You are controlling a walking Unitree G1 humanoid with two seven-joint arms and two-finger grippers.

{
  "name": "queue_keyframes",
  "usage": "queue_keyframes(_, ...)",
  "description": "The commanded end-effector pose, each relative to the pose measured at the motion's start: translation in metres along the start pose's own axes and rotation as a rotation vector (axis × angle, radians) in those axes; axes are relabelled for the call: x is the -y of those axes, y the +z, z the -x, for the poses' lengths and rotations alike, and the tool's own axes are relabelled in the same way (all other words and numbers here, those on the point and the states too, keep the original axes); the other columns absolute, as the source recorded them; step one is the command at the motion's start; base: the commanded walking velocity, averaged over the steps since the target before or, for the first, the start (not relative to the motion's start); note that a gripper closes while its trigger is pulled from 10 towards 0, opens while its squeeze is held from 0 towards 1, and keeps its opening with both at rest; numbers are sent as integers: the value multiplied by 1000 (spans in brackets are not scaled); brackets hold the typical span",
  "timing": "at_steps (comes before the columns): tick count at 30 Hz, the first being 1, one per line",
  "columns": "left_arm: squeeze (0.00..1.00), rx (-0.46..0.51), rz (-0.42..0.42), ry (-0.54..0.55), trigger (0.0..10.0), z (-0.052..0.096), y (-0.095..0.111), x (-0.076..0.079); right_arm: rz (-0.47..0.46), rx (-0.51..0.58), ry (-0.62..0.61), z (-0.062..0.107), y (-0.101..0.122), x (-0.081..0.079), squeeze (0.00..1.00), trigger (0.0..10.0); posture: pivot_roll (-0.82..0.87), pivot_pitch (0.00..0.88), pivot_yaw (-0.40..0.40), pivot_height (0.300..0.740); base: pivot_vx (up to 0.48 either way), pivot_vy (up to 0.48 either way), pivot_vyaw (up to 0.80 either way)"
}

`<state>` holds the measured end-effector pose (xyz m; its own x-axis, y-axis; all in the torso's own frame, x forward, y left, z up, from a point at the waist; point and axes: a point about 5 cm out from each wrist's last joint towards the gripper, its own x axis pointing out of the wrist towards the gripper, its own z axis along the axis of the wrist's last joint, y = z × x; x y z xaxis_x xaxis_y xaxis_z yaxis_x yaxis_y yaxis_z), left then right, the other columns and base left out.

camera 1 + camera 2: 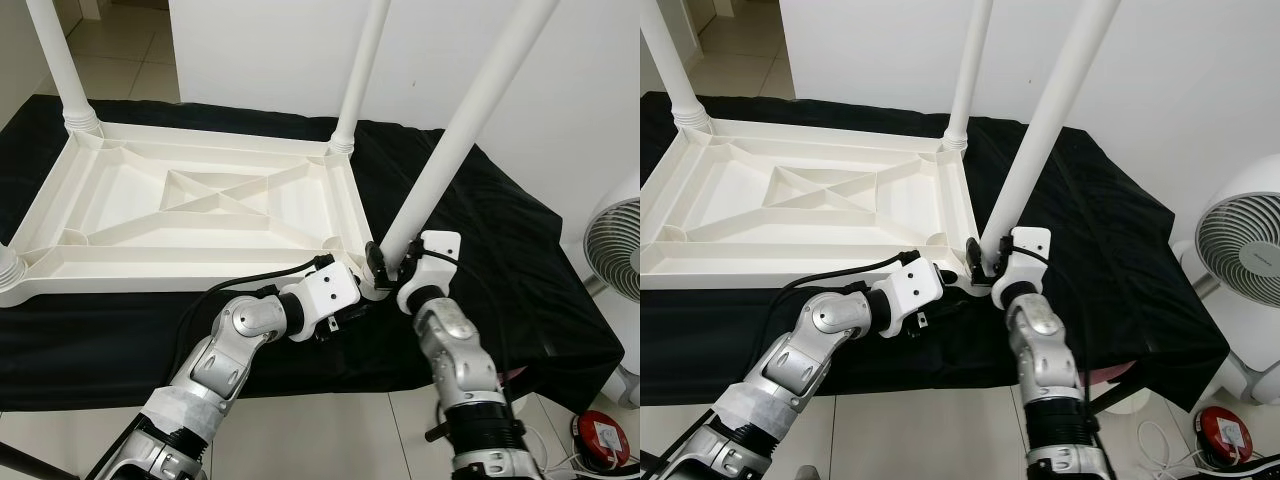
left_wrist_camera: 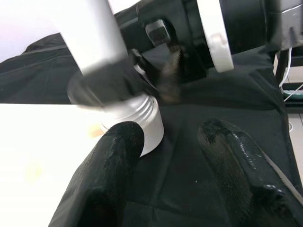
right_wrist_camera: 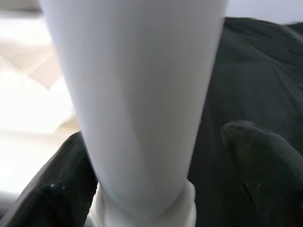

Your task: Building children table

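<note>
Left eye view showed the white table top [image 1: 190, 215] lying upside down on a black cloth [image 1: 500, 240], with legs standing at its corners. The right gripper [image 3: 151, 156] had its fingers apart on either side of the near-right leg [image 1: 455, 130], low by its socket. The left gripper [image 2: 175, 156], fingers spread, sat just beside the same leg's ribbed base. A fan [image 1: 615, 250] stood at the right.

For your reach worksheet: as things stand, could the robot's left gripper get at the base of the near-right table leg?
Probably yes. The left gripper sits open right beside the leg's ribbed base, only black cloth between, though the right gripper crowds the leg.
</note>
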<state>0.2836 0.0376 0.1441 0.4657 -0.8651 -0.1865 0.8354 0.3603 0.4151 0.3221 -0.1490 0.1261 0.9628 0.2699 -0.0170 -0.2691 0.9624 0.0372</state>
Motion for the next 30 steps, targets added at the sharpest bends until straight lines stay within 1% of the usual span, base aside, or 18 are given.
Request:
queue_keyframes(1,0,-8,-7,51,10000,-3,0,-1,33,-16,31,1,-5,6,0,10000,-35,0,-134,740,0,0,0)
queue_keyframes(3,0,-8,-7,52,10000,-3,0,-2,62,-17,75,1,-6,7,0,10000,-35,0,-130,740,0,0,0)
queue_keyframes(4,0,-8,-7,53,10000,-2,0,-2,89,-19,120,0,-7,9,0,10000,-36,0,-125,740,0,0,0)
queue_keyframes(5,0,-8,-7,53,10000,-2,0,-2,89,-19,120,0,-7,9,0,10000,-36,0,-125,740,0,0,0)
queue_keyframes(7,0,-10,-8,56,10000,-2,0,-4,140,-26,227,-3,-8,11,0,10000,-34,0,-119,740,0,0,0)
queue_keyframes(9,0,-10,-8,56,10000,-2,0,-4,140,-26,227,-3,-8,11,0,10000,-34,0,-119,740,0,0,0)
queue_keyframes(10,0,-10,-8,58,10000,-2,0,-4,145,-29,257,-5,-8,11,0,10000,-31,0,-121,740,0,0,0)
queue_keyframes(11,0,-10,-8,58,10000,-2,0,-4,145,-29,257,-5,-8,11,0,10000,-31,0,-121,740,0,0,0)
queue_keyframes(13,0,-11,-9,64,10000,-1,0,-6,143,-34,329,-12,-7,9,0,10000,-26,0,-118,740,0,0,0)
queue_keyframes(14,0,-11,-9,64,10000,-1,0,-6,143,-34,329,-12,-7,9,0,10000,-26,0,-118,740,0,0,0)
queue_keyframes(16,0,-12,-11,68,10000,-1,0,-8,146,-35,376,-21,-5,5,0,10000,-20,0,-118,740,0,0,0)
queue_keyframes(18,0,-12,-12,70,10000,-1,0,-8,150,-41,383,-24,-5,4,0,10000,-18,0,-118,740,0,0,0)
queue_keyframes(19,0,-12,-14,74,10000,0,1,-9,155,-46,389,-27,-6,2,0,9059,-11,0,-120,740,0,0,0)
queue_keyframes(22,0,-12,-15,77,10000,0,1,-10,158,-49,392,-29,-6,2,0,9059,-11,0,-120,740,0,0,0)
queue_keyframes(23,0,-12,-16,82,10000,1,2,-11,160,-56,411,-31,-8,-3,0,3804,-7,0,-123,740,0,0,0)
queue_keyframes(25,0,-12,-17,83,10000,1,1,-11,163,-57,424,-32,-9,-4,0,3804,-7,0,-123,740,0,0,0)
queue_keyframes(26,0,-13,-16,85,10000,1,1,-11,166,-65,432,-33,-12,-6,0,0,-5,0,-125,740,0,0,0)
queue_keyframes(30,0,-13,-15,89,10000,1,1,-11,165,-83,438,-31,-18,-6,0,0,-7,0,-127,740,0,0,0)
